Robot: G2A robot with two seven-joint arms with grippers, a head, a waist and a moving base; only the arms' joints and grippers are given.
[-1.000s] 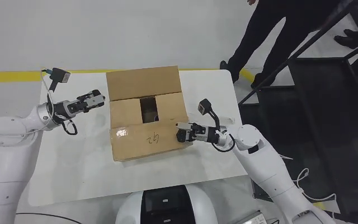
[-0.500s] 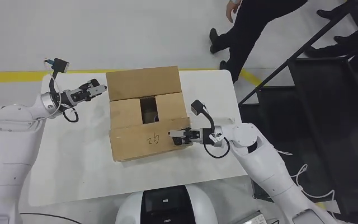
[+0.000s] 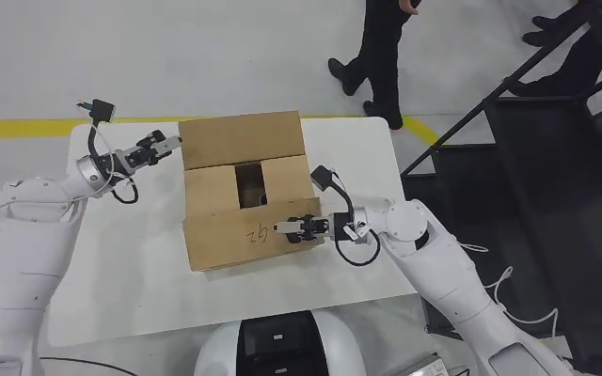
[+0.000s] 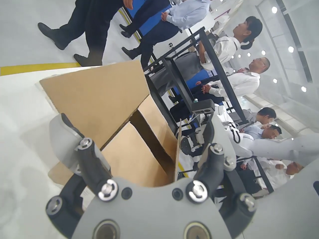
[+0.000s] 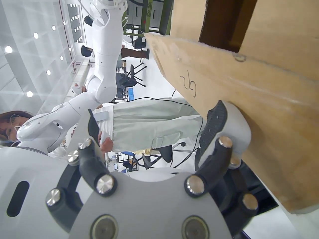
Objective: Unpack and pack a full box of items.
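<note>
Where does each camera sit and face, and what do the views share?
Top view: above the arms, facing down on the table and box; the left gripper and right gripper show.
Left wrist view: on the left wrist, facing past the open left gripper at the box.
Right wrist view: on the right wrist, facing along the right gripper at the box's marked flap.
Shared: the box.

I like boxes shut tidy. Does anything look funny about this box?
Yes. The cardboard box is not shut tidy: its two inner flaps leave a dark gap in the middle of the top. Nothing looks torn or spilled. The right claw, open, sits at the edge of the near flap.
</note>
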